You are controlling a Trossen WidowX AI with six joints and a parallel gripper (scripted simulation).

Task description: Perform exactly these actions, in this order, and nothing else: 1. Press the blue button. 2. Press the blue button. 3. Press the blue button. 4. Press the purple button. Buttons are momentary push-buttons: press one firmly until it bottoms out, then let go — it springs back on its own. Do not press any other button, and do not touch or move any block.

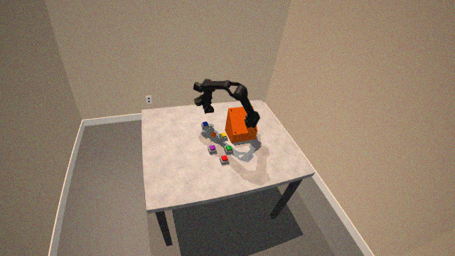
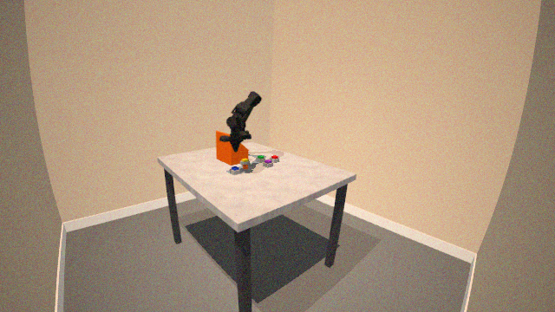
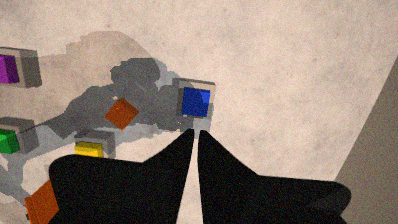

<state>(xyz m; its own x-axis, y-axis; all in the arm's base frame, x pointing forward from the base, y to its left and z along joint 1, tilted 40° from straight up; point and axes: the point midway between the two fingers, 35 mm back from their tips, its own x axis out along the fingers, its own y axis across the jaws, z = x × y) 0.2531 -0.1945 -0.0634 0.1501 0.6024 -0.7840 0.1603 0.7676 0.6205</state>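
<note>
In the wrist view the gripper [image 3: 195,134] fills the lower part of the picture. Its two black fingers are almost closed, with only a thin gap between them, and nothing is held there. The tips point toward the blue button [image 3: 195,101], which sits just beyond them in its grey housing. The gripper is raised above the table [image 1: 170,171] and does not touch the button.

To the left of the blue button lies a small orange block [image 3: 121,113], turned like a diamond, inside the dark shadow of the arm. Nearer and further left is the yellow button [image 3: 89,148], partly hidden by the gripper body. At the left edge stand the green button [image 3: 8,141] and, beyond it, the purple button [image 3: 8,69]; both are cut by the frame.

In the top view the gripper [image 1: 207,108] hangs over the far part of the table, above the blue button [image 1: 205,124]. The purple button [image 1: 212,147] is closer to the camera, well apart from the gripper, and the green button [image 1: 228,148] is beside it. The red button [image 1: 224,158] is the nearest one to the camera. The arm rises from an orange base [image 1: 239,125] on the right of the buttons.

In the exterior view the blue button [image 2: 235,168] is the closest button, and the purple button [image 2: 268,162] lies behind it on the right.
</note>
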